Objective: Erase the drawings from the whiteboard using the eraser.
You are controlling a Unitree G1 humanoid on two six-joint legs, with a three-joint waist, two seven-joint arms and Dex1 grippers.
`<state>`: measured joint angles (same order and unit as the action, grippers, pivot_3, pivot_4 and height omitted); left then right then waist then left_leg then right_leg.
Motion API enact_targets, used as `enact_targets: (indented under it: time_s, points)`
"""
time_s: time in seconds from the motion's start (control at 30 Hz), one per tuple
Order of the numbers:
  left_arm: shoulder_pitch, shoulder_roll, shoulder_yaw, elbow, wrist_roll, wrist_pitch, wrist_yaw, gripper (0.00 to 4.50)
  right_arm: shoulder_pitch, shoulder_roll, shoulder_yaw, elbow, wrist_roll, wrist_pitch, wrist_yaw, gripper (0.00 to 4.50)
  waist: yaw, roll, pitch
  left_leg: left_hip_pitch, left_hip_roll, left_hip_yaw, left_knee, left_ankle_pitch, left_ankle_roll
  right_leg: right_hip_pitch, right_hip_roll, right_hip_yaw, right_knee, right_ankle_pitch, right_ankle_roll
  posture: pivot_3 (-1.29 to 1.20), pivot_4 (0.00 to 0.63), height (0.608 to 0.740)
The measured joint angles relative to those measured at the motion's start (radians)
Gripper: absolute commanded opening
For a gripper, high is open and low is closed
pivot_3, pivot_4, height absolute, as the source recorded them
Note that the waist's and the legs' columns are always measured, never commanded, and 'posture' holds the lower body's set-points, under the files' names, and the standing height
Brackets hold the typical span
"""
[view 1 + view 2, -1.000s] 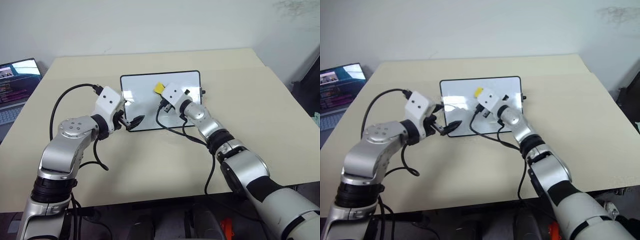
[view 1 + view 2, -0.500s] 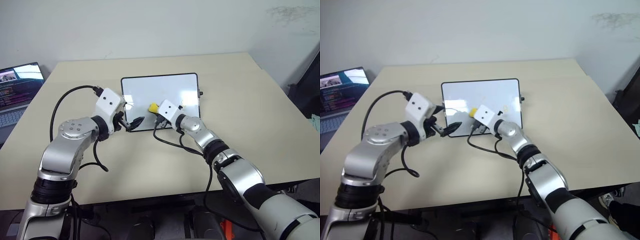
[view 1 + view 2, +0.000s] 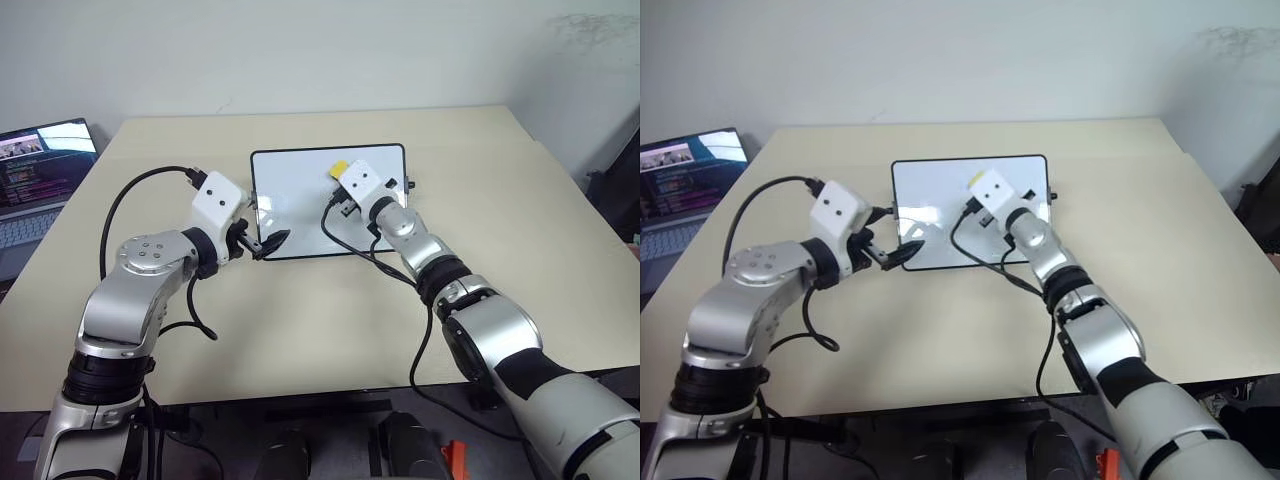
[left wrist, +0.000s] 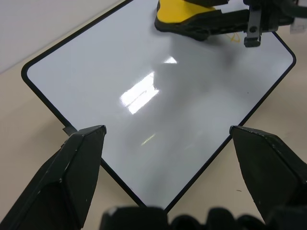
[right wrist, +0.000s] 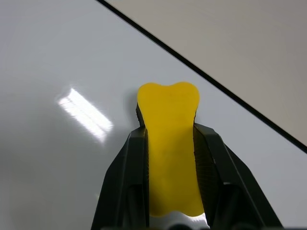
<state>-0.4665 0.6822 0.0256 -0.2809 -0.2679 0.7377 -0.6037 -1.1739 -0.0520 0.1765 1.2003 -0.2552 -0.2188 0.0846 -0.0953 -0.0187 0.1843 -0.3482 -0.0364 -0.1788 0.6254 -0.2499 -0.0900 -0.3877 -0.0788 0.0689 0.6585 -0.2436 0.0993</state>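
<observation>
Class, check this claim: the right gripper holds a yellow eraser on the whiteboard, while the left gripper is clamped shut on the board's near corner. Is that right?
Not quite. The left gripper is open: the left wrist view shows its fingers spread apart at the whiteboard's near corner. The rest holds: the right gripper holds the yellow eraser on the board.

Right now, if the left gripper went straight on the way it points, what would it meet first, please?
Most likely the whiteboard: the left gripper has open jaws straddling its near corner, pointing slightly down across the glossy surface. Farther along sits the yellow eraser.
</observation>
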Motion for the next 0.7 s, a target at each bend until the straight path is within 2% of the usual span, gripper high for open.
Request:
enact_targets:
  time_s: [0.27, 0.5, 0.7]
  points:
    - [0.000, 0.000, -0.001, 0.000, 0.000, 0.000, -0.001, 4.50, 0.005, 0.022, 0.006, -0.005, -0.001, 0.002, 0.015, 0.96, -0.004, 0.000, 0.000, 0.000, 0.000, 0.000, -0.001, 0.000, 0.000, 0.000, 0.000, 0.000, 0.000, 0.000, 0.000, 0.00, 0.150, 0.740]
    - [-0.001, -0.009, -0.013, 0.000, 0.000, 0.000, 0.001, 4.50, 0.059, 0.129, 0.036, -0.025, -0.008, 0.003, 0.029, 0.96, -0.031, 0.000, 0.000, 0.002, 0.006, 0.001, -0.003, 0.000, 0.000, -0.001, 0.005, 0.000, 0.000, -0.001, -0.001, 0.00, 0.150, 0.740]
    - [-0.001, -0.012, -0.022, 0.000, 0.000, 0.001, 0.001, 4.50, 0.094, 0.145, 0.056, -0.043, -0.007, 0.008, 0.133, 0.96, -0.035, 0.000, 0.000, 0.002, 0.009, 0.001, -0.002, 0.000, 0.000, 0.000, 0.008, 0.000, 0.000, -0.001, -0.001, 0.00, 0.150, 0.740]
